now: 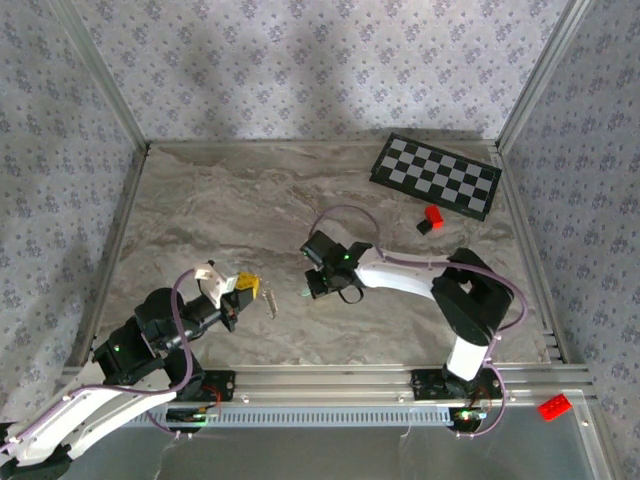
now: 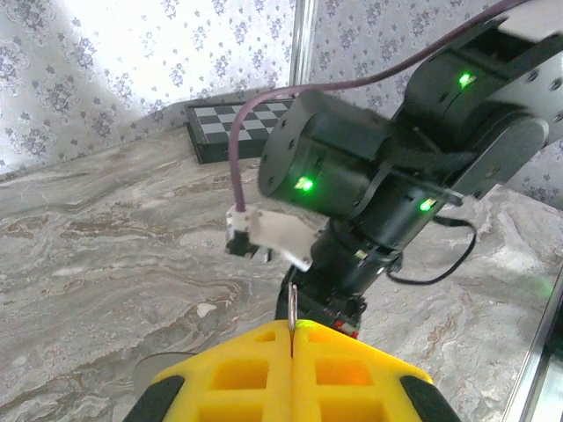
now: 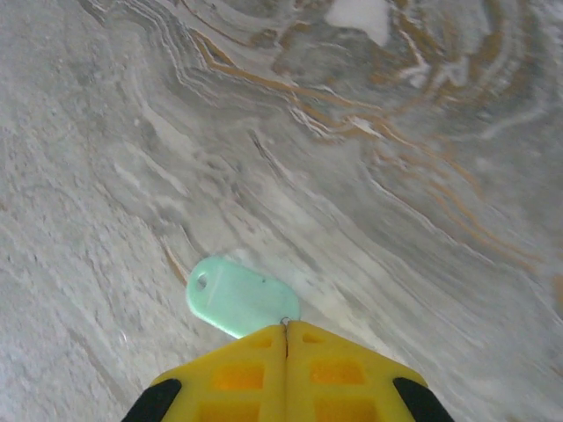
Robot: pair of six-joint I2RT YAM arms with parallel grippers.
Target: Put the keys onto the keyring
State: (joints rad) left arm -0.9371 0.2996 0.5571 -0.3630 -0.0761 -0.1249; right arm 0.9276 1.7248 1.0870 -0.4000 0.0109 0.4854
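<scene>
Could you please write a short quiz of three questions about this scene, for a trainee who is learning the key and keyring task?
1. True or false: the right gripper is shut on the mint-green key.
2. What is pinched between the pads of the left gripper?
A) the red block
B) the keyring
C) a purple cable
3. Fill in the word: seen from the top camera, the checkerboard lies in the far ____ corner of the table.

Key: 1 true; 2 B; 3 right.
</scene>
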